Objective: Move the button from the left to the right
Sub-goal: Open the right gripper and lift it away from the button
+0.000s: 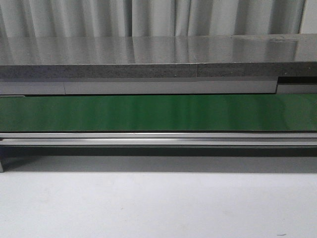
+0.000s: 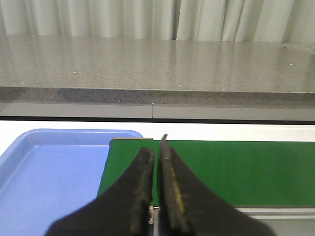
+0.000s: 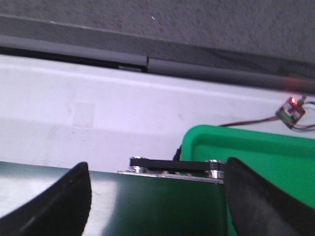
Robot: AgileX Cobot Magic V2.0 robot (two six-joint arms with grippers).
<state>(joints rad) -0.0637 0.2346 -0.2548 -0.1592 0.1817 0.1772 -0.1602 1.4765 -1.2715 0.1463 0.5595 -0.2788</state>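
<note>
Pale curtains hang behind one grey counter in our front view, with one green belt below it. Our left pincer is pressed together over the belt beside one blue tray. Our right pincer is spread near one green tray. We see no button anywhere.

blue tray & green tray cut off by frame edges; small board too blurry.
</note>
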